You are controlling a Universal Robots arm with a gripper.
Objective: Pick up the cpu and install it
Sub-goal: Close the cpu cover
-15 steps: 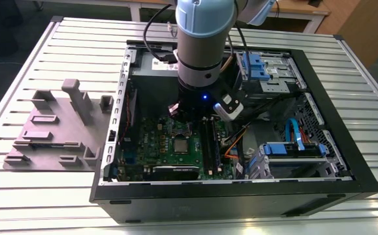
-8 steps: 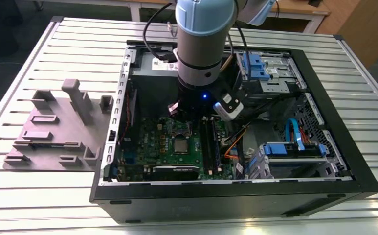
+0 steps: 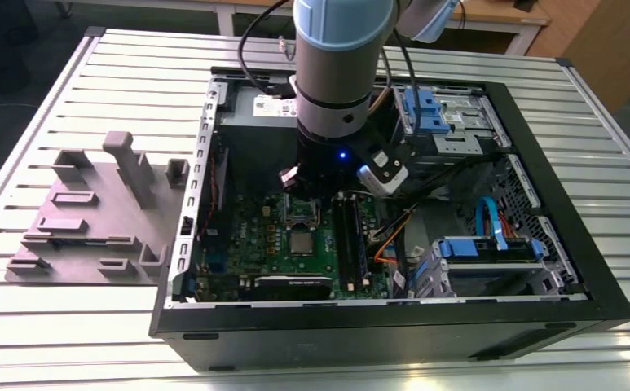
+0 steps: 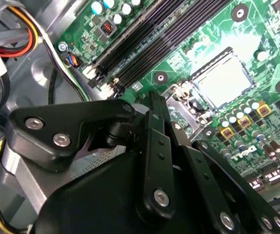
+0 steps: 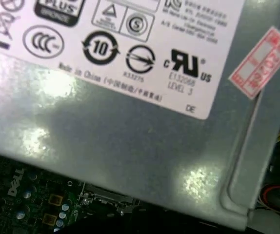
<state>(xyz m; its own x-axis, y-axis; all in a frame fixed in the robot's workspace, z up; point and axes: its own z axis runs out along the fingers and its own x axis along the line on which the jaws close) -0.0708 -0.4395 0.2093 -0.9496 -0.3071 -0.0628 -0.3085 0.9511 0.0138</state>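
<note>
The cpu (image 3: 301, 243) is a small silvery square lying flat on the green motherboard (image 3: 252, 244) inside the open computer case. In the second wrist view the cpu (image 4: 223, 80) sits inside a metal surround, with bare board around it. Right beside it is a square metal frame with a dark centre (image 3: 301, 213), also visible in the second wrist view (image 4: 186, 97). My gripper (image 3: 306, 194) hangs over that frame, just short of the cpu. The black gripper (image 4: 154, 100) points at the frame and touches nothing I can see.
Black memory slots (image 4: 150, 39) run beside the cpu. A grey power supply box (image 5: 130, 141) stands close to the wrist. Orange cables (image 3: 385, 244) and blue-tabbed drive cages (image 3: 489, 244) crowd the exterior view's right. A grey plastic fixture (image 3: 86, 212) lies outside the case (image 3: 380, 326).
</note>
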